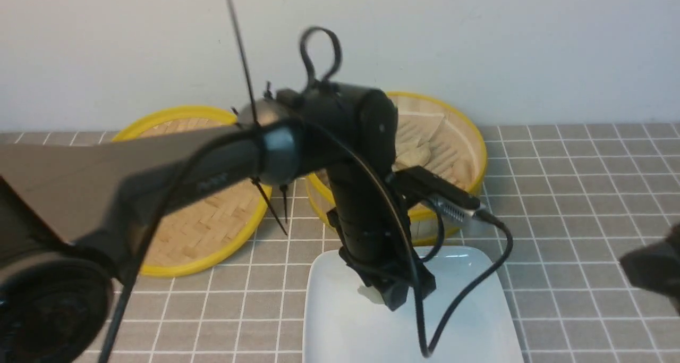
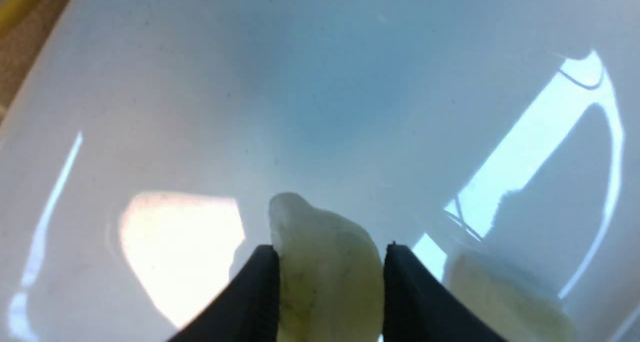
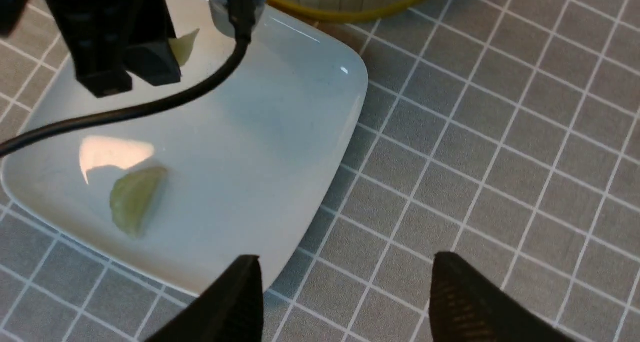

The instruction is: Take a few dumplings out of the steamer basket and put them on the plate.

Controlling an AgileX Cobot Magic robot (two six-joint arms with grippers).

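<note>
Left pincer (image 2: 330,252) clamped on a pale green dumpling (image 2: 320,232), over the plate (image 1: 478,310) at the bench (image 1: 584,193) near edge. Second green dumpling (image 3: 132,199) lies on the plate, apart from the held one. Steamer basket (image 1: 467,140) sits behind the plate, toward the far edge. Right pincer (image 3: 345,267) has its jaws wide apart and empty, over the bench just beside the plate.

Plain off-white wall (image 1: 504,33) rising behind the desk (image 1: 584,166), desk surface patterned in grey squares with thin white grid lines, soft even indoor light
</note>
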